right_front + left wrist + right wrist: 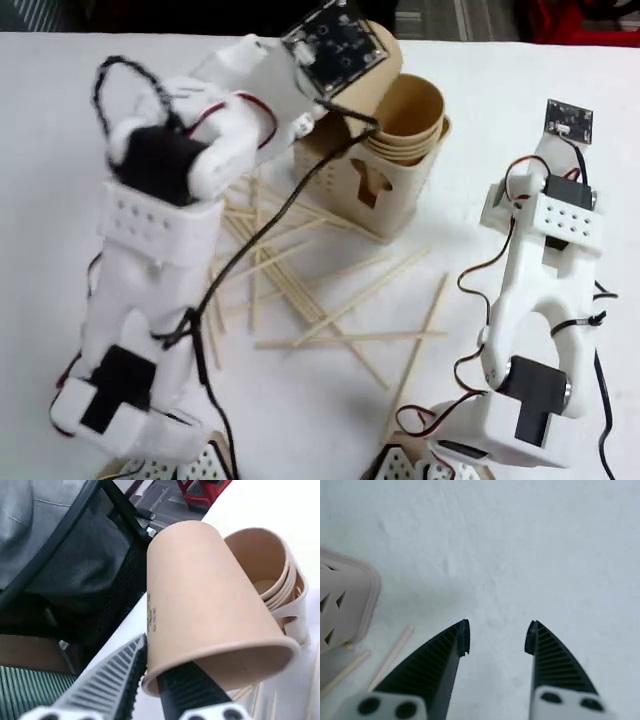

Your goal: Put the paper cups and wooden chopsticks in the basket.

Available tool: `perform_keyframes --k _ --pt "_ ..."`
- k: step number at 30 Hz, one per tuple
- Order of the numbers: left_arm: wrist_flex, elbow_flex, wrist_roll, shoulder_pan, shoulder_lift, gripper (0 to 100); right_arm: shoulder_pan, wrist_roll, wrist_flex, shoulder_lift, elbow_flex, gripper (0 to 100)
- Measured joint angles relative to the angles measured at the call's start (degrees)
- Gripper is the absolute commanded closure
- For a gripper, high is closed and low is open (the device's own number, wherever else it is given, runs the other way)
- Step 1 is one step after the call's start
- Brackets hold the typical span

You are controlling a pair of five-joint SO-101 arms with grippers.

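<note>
On the left, the left gripper (152,667) is clamped on the rim of a paper cup (210,605), one finger outside the wall and one inside. It holds the cup tilted just above the basket (400,200), at the far centre of the table (500,70). A stack of cups (410,110) already sits nested inside the basket. The step in hand looks like adding this cup. The next move probably calls for lining it up over the stack, lowering it and letting go. The wooden chopsticks (300,290) lie scattered on the table near the basket, none yet inside. On the right, the right gripper (497,637) hangs with jaws apart, holding nothing, over bare table right of the basket.
</note>
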Motion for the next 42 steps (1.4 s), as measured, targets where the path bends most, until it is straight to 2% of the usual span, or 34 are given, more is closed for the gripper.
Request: perform_keyframes --k 14,19,24,31,38,42 --pt "-0.35 0.09 1.05 3.52 2.90 97 0.00 0.00 0.00 0.00 0.00 80.7" --pt "-0.35 0.09 1.05 3.52 2.90 84 0.00 0.00 0.00 0.00 0.00 80.7" --pt "-0.62 0.09 1.49 3.52 2.90 84 0.00 0.00 0.00 0.00 0.00 80.7" --pt "-4.92 0.09 1.49 3.52 5.19 84 0.00 0.00 0.00 0.00 0.00 80.7" --pt "-13.89 0.09 1.49 3.60 9.58 84 0.00 0.00 0.00 0.00 0.00 80.7" --pt "-16.35 0.09 1.49 4.13 9.58 89 0.00 0.00 0.00 0.00 0.00 80.7"
